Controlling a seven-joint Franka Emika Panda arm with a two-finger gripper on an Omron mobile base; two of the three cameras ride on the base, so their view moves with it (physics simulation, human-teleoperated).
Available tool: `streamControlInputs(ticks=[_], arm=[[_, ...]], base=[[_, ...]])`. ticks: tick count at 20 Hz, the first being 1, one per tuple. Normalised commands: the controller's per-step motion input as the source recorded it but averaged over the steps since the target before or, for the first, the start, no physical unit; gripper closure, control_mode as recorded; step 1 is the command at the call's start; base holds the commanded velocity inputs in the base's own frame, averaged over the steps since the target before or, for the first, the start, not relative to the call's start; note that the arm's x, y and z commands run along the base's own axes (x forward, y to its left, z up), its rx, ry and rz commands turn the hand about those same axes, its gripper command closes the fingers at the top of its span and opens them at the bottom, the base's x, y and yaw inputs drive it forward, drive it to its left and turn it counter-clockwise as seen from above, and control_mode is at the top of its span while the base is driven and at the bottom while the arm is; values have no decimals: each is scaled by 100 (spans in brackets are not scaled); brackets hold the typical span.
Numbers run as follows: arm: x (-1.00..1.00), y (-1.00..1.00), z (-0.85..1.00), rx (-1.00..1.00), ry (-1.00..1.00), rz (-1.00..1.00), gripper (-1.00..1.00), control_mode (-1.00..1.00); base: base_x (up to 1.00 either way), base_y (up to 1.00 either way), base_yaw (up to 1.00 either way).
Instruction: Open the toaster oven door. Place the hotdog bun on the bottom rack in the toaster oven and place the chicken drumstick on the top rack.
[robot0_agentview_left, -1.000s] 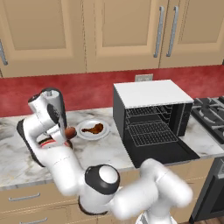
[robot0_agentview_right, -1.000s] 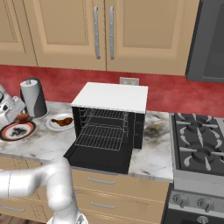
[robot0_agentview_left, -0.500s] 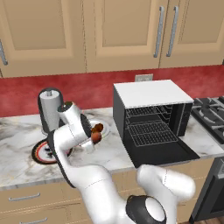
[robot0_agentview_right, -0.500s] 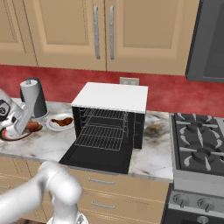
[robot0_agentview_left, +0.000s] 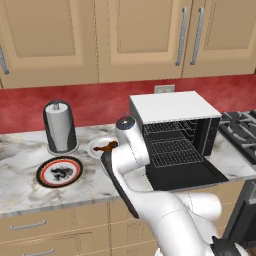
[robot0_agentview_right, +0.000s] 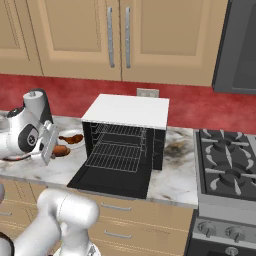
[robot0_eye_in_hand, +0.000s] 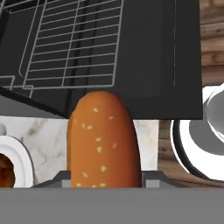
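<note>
The tan hotdog bun (robot0_eye_in_hand: 103, 140) stands between my fingertips in the hand view, with my gripper (robot0_eye_in_hand: 105, 179) shut on it. In the right base view the gripper (robot0_agentview_right: 55, 148) holds the bun (robot0_agentview_right: 61, 150) just left of the toaster oven (robot0_agentview_right: 127, 111). The toaster oven door (robot0_agentview_right: 107, 182) lies open and flat. Inside are the top rack (robot0_agentview_right: 119, 131) and the bottom rack (robot0_agentview_right: 114, 156). The chicken drumstick (robot0_agentview_left: 106, 146) lies on a white plate (robot0_agentview_left: 95, 150) left of the oven. In the hand view the door (robot0_eye_in_hand: 153, 65) lies ahead of the bun.
A paper towel holder (robot0_agentview_left: 60, 127) stands at the back left, with a patterned plate (robot0_agentview_left: 40, 172) in front of it. Stove burners (robot0_agentview_right: 227, 160) lie right of the oven. Wall cabinets hang above the red backsplash.
My arm has swung right from the patterned plate toward the oven, carrying the bun. The patterned plate now lies bare.
</note>
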Motion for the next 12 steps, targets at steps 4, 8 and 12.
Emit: streamControlInputs(ticks=[4, 8, 12], arm=[[-1, -100, 7, 7, -12, 0, 100, -100], [-2, -100, 1, 11, -15, 3, 100, -100], [0, -100, 6, 14, -12, 5, 100, -100]], base=[[0, 0, 0], [0, 0, 0], [0, 0, 0]])
